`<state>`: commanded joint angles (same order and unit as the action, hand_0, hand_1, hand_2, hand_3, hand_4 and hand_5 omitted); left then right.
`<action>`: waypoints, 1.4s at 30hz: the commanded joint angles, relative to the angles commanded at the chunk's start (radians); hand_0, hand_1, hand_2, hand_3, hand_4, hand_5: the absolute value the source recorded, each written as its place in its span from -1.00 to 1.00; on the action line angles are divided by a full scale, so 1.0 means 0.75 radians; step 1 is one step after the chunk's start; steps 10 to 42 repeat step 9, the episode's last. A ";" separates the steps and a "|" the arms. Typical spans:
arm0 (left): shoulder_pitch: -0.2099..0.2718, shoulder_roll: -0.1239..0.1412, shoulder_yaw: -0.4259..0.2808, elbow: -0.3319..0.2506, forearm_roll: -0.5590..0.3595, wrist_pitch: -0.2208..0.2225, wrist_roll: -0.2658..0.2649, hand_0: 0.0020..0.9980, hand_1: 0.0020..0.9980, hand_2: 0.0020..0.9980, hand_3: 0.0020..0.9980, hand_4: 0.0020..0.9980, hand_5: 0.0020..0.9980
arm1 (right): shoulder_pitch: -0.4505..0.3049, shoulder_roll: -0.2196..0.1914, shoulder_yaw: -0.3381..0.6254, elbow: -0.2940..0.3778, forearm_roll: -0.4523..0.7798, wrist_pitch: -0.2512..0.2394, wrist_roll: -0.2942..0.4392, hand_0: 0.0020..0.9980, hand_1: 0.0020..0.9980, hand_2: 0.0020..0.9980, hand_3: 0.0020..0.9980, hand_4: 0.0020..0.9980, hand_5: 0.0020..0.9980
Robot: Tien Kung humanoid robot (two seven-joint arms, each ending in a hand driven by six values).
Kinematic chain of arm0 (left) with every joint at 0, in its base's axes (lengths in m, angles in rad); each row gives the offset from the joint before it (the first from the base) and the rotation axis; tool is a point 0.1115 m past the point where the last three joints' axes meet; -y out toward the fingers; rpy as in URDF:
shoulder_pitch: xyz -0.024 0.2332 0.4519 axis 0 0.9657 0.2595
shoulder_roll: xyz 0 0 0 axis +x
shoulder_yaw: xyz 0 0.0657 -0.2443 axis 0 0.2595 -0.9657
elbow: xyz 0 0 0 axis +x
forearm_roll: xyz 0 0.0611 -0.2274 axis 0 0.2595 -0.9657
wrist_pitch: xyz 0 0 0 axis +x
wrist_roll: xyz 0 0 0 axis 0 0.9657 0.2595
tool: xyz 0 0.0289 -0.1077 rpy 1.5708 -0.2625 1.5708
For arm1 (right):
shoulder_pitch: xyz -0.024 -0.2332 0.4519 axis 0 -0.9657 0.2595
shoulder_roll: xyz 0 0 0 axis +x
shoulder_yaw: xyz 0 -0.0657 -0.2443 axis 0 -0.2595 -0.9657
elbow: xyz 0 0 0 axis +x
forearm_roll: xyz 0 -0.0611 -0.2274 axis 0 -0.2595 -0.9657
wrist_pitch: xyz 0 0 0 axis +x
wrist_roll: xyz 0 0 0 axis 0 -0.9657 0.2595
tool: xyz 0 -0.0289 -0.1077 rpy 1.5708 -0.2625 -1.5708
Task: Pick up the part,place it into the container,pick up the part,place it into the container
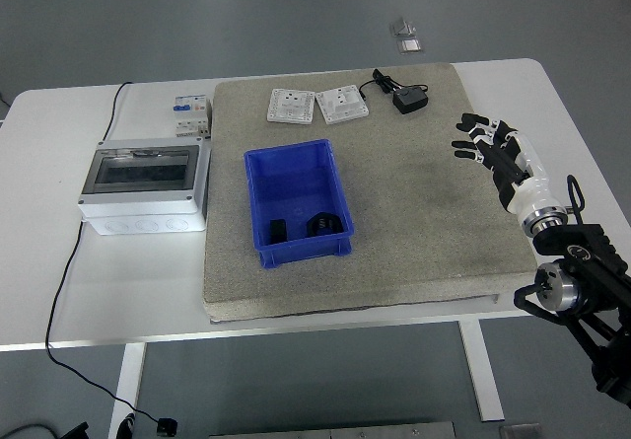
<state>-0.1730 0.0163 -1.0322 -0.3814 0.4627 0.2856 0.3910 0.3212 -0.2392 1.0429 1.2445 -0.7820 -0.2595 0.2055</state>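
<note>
the blue bin [296,178] sits on the grey mat [424,212] with two dark parts already in its near end: a small black block [278,231] and a ribbed black piece [326,225] just beside it. judging by that, both placements look done, or the hand is between picks with nothing in it. the right hand [490,147] hovers over the mat's right side, fingers spread and empty, palm toward the middle of the table. the left hand is barely in view, just its fingertips at the bottom left edge.

if another part is meant to go in, the likeliest candidates are the things at the mat's far edge: two white wall sockets [317,105] side by side and a black power adapter [410,100] with its cord. the adapter is the nearest of them to the fingers, lying up and to the left of the fingertips, clearly apart from them. the next move would call for reaching forward and left, lowering over the chosen item and closing around it, then carrying it left to the bin.

the parts in the bin lie well apart from the hand, far to its left. off the mat on the white table [138,261] stand a grey electrical box [146,184] with a clear lid and a small breaker [191,115] behind it.
</note>
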 joint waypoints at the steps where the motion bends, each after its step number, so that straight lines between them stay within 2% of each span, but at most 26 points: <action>1: -0.004 -0.001 0.001 0.001 0.025 0.003 -0.008 0.23 0.40 0.54 0.66 0.66 0.81 | 0.000 0.001 0.000 -0.001 0.000 -0.001 0.000 0.20 0.10 0.33 0.28 0.53 -0.07; 4: -0.013 0.000 -0.002 0.003 0.093 0.004 -0.015 0.23 0.40 0.54 0.66 0.66 0.81 | -0.002 0.002 0.002 -0.002 0.002 -0.003 0.000 0.20 0.10 0.33 0.28 0.53 -0.07; 5: -0.017 0.000 -0.009 0.002 0.113 0.001 -0.008 0.22 0.38 0.51 0.65 0.61 0.67 | -0.002 0.002 0.002 -0.002 0.002 -0.004 0.001 0.20 0.10 0.32 0.28 0.52 -0.05; 9: -0.028 0.002 -0.039 0.001 0.165 -0.020 0.025 0.22 0.38 0.51 0.65 0.61 0.67 | -0.002 0.001 0.004 -0.003 0.002 -0.005 0.001 0.20 0.10 0.32 0.28 0.52 -0.05; 42: -0.028 0.002 -0.039 0.001 0.165 -0.020 0.025 0.22 0.38 0.51 0.65 0.61 0.67 | -0.002 0.001 0.004 -0.003 0.002 -0.005 0.001 0.20 0.10 0.32 0.28 0.52 -0.05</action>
